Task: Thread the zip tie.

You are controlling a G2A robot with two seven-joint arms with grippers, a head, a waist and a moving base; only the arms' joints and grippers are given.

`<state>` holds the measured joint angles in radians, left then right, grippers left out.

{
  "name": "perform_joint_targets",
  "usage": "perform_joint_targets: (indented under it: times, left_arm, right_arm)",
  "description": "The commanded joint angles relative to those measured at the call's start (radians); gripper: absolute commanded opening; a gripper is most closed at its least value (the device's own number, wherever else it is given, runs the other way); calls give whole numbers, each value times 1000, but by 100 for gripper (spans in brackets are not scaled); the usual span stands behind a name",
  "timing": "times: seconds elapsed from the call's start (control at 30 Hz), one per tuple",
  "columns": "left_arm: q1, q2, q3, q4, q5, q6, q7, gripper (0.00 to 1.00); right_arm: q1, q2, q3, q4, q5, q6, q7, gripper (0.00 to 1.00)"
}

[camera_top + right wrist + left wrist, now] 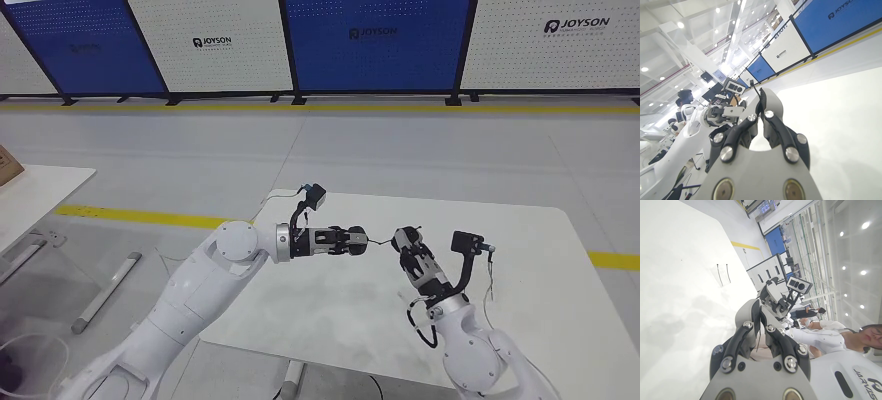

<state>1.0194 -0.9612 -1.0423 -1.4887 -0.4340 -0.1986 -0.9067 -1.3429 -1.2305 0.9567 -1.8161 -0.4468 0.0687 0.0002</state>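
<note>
Both grippers meet above the middle of the white table (520,290). My left gripper (358,241) (760,309) is shut on a thin black zip tie (380,242), whose strap (758,338) hangs back out of the fingers. Facing it, a short gap away, my right gripper (403,241) (761,96) is shut on a zip tie too. That tie's square head (751,81) sticks out past the fingertips. In the top view a thin black strand runs between the two grippers. I cannot tell whether the strap's tip is inside the head.
A clear bag with two spare black zip ties (723,274) lies flat on the table beyond the grippers. A second white table (40,190) stands at the left. Blue and white partition panels (380,45) line the far side of the floor.
</note>
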Motion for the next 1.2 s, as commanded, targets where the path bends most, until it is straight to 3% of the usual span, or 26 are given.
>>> perform_joint_targets:
  times: [0.0, 1.17]
  left_arm:
    - [0, 0, 0, 0, 0, 0, 0, 0]
    - [0, 0, 0, 0, 0, 0, 0, 0]
  right_arm:
    - [-1, -2, 3, 2, 1, 0, 7, 0]
    - [-27, -22, 27, 11, 10, -39, 4, 0]
